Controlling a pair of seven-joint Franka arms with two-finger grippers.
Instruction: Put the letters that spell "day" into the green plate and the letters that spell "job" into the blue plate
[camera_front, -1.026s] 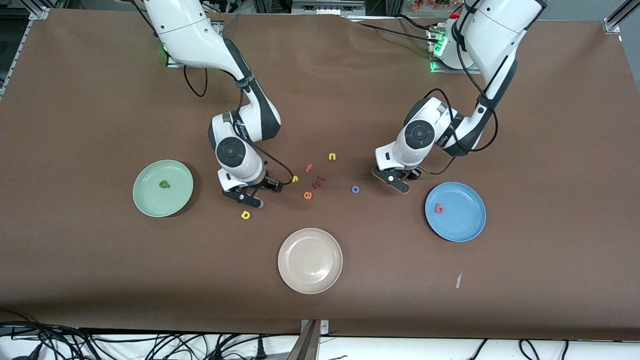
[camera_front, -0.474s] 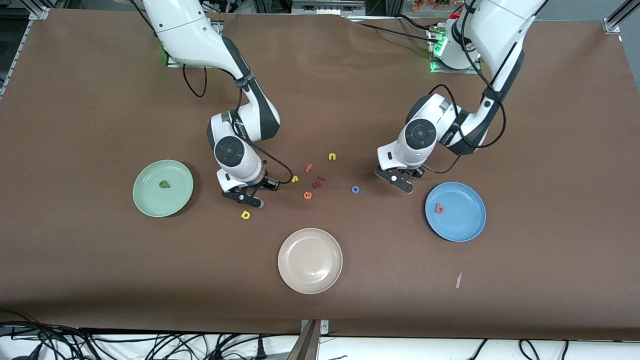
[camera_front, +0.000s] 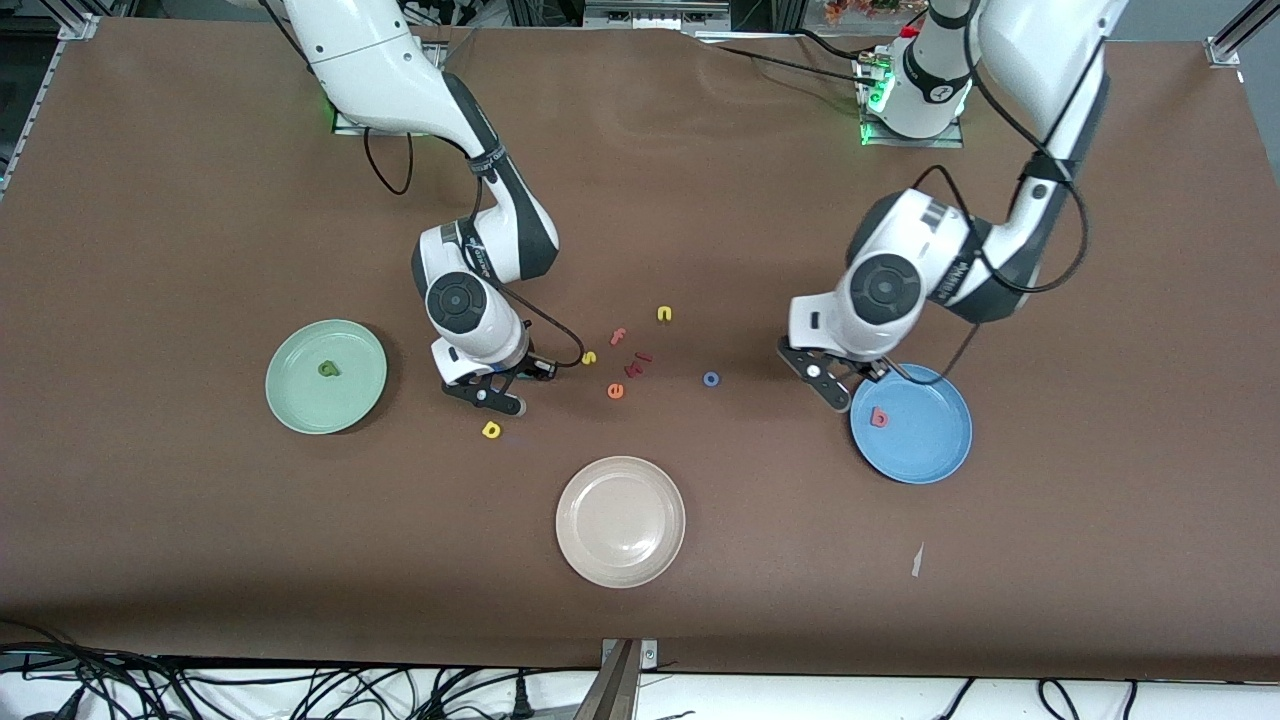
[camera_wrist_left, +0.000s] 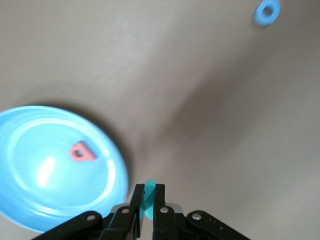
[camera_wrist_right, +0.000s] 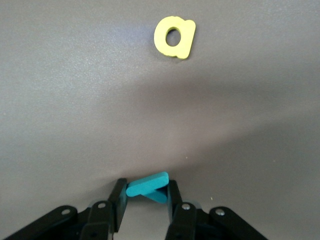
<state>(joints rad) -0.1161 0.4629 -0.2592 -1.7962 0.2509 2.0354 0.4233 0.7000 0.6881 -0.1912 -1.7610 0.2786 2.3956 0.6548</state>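
Observation:
My left gripper (camera_front: 832, 388) is shut on the teal "j" (camera_wrist_left: 148, 184) and hangs over the table just beside the rim of the blue plate (camera_front: 925, 445). The coral "b" (camera_front: 879, 417) lies in that plate. The blue "o" (camera_front: 711, 379) lies on the table toward the middle. My right gripper (camera_front: 490, 395) is low at the table, its fingers closed on the tilted teal "y" (camera_wrist_right: 147, 184). The yellow "a" (camera_front: 491, 430) lies just nearer the front camera than this gripper. The dark green "d" (camera_front: 328, 369) rests in the green plate (camera_front: 300, 400).
A beige plate (camera_front: 620, 520) sits nearer the front camera, mid-table. Between the grippers lie a yellow "s" (camera_front: 589, 357), a yellow "n" (camera_front: 664, 314), an orange "e" (camera_front: 615, 391), a reddish "f" (camera_front: 618, 336) and dark red pieces (camera_front: 637, 364).
The left gripper shut on the teal "j", then carried it up and over to the blue plate's rim. The right gripper stayed in place while its fingers closed on the teal "y".

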